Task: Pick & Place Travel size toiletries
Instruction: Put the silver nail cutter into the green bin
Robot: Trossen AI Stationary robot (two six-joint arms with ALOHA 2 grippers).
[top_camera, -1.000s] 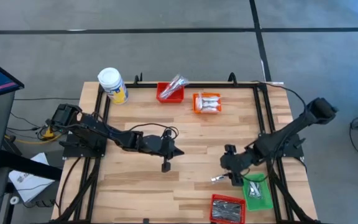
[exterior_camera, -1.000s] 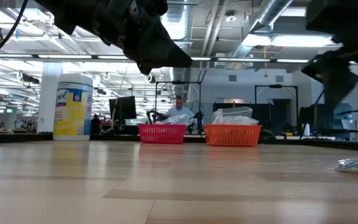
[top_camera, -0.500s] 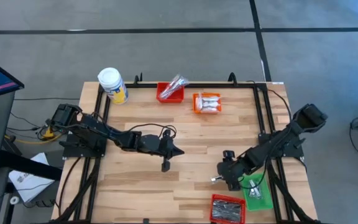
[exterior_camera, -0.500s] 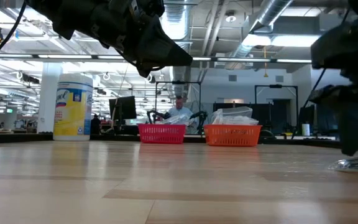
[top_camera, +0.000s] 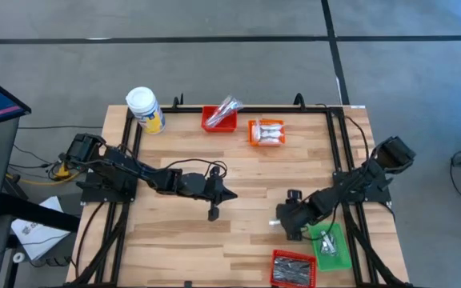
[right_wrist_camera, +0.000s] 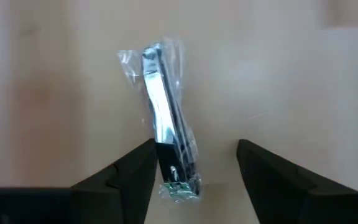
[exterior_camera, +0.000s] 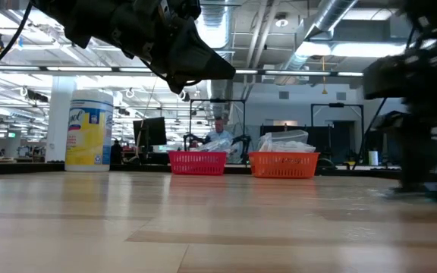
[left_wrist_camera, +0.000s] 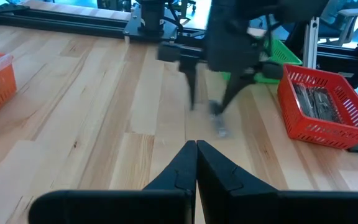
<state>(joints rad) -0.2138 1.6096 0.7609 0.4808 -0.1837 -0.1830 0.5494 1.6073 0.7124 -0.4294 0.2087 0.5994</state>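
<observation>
Right gripper (right_wrist_camera: 194,163) is lowered, fingers wide, astride a clear-wrapped silver stick (right_wrist_camera: 166,140) right of the bench's middle; beside it, sticks are held in a red basket (top_camera: 294,268), packets in a green one (top_camera: 327,244); left gripper (top_camera: 214,213) is kept closed mid-bench.

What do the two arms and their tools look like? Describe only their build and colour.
Both arms are black and jointed, mounted on black bases at the table's side rails. The left arm has thin dark cables looping along it and ends in a tool with two black, wedge-shaped fingers tapering to points. The right arm ends in a tool with two matching flat, dark fingers.
</observation>
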